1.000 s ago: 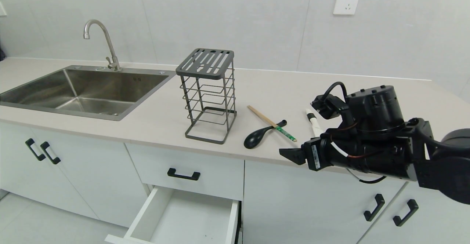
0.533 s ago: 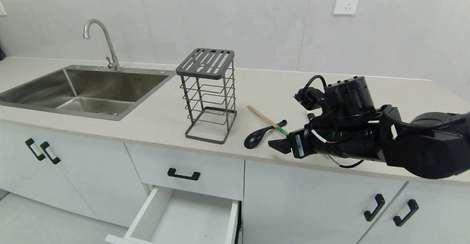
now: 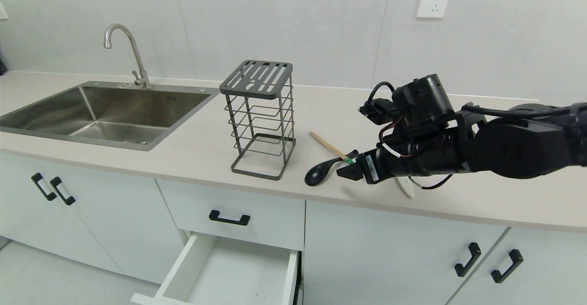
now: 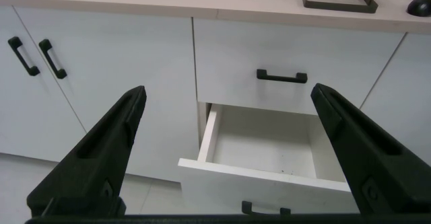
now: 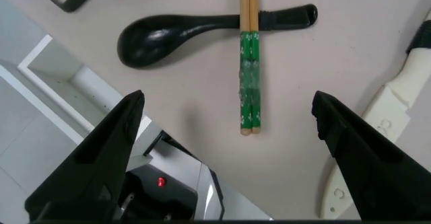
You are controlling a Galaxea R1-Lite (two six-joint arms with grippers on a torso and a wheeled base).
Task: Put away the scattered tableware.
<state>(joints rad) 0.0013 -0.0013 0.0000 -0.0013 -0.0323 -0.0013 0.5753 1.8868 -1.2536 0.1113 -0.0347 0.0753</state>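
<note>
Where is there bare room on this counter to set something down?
Bare counter lies between the sink and the wire rack, and behind the rack toward the wall. It's crowded right of the rack: black spoon, chopsticks, white utensil and right tool.

A black soup spoon (image 5: 182, 34) lies flat on the countertop near its front edge, bowl toward the wire rack's side. A pair of wooden chopsticks (image 5: 249, 56) with green patterned ends rests side by side across the spoon's handle, green ends toward the counter's front. To their right, apart from them, lies a white-handled utensil (image 5: 380, 146), handle end frontward
</note>
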